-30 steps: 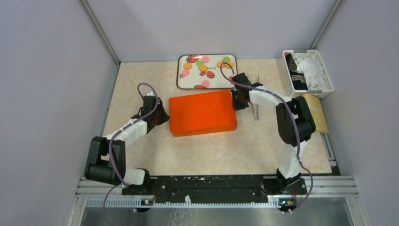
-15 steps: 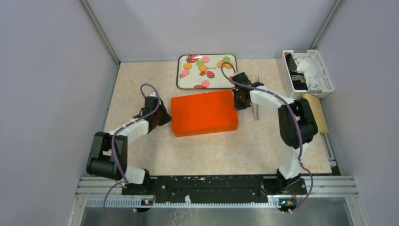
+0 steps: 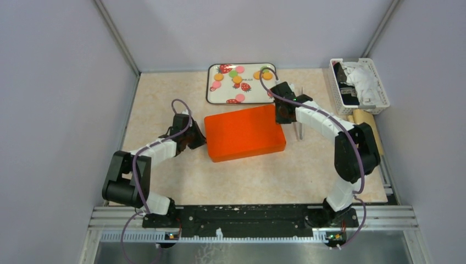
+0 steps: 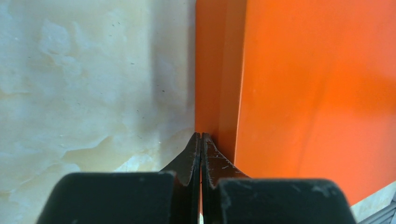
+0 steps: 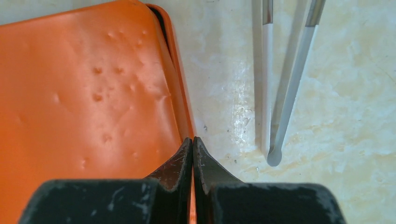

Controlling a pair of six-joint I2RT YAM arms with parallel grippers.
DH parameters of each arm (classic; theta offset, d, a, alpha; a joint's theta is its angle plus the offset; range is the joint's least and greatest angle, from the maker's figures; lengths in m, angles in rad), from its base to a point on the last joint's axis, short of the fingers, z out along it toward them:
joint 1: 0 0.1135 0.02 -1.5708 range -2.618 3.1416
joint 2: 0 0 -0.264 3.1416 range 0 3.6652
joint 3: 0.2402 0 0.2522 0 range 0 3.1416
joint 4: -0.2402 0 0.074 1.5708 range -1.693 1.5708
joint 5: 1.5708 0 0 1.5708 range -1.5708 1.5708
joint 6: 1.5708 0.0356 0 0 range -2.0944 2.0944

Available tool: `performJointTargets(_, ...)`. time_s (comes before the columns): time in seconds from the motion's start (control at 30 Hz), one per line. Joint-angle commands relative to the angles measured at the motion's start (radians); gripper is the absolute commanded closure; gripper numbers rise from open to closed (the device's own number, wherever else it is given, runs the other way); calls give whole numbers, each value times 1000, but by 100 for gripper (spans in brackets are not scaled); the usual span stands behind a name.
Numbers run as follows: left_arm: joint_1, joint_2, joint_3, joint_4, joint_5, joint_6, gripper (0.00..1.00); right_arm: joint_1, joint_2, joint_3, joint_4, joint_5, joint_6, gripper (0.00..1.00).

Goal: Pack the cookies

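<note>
The cookies (image 3: 237, 80) are small orange, green and pink discs lying on a strawberry-print tray (image 3: 255, 91) at the back. A closed orange box (image 3: 244, 132) lies mid-table, slightly askew. My left gripper (image 3: 199, 137) is at the box's left edge. In the left wrist view the left gripper (image 4: 201, 135) is shut, against the box's side (image 4: 217, 70). My right gripper (image 3: 281, 113) is at the box's far right corner. In the right wrist view the right gripper (image 5: 192, 139) is shut on the box's rim (image 5: 180, 93).
Metal tongs (image 3: 299, 124) lie just right of the box, close beside my right fingers, and show in the right wrist view (image 5: 265, 93). A white basket (image 3: 360, 85) of black and white items stands at the back right, a tan roll (image 3: 365, 118) below it. Walls enclose three sides.
The orange box has slid right and turned a little, and both grippers moved right with it, staying at its edges.
</note>
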Motion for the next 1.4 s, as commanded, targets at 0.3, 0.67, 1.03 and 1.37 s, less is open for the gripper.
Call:
performJointTargets(0.3,-30,9,5,99,121,-26,100,142,-111,36,-18,25,13,100)
performJointTargets(0.67,-30,14,6,106,129,-20,100,128,-34,-176,24,42,72,100)
performJointTargets(1.03,-30,14,2,114,140,-17,100,130,-164,-103,-9,202,103,100)
performJointTargets(1.37,-30,-22,5,92,139,-12,100,39,-341,-80,-78,268,117,100)
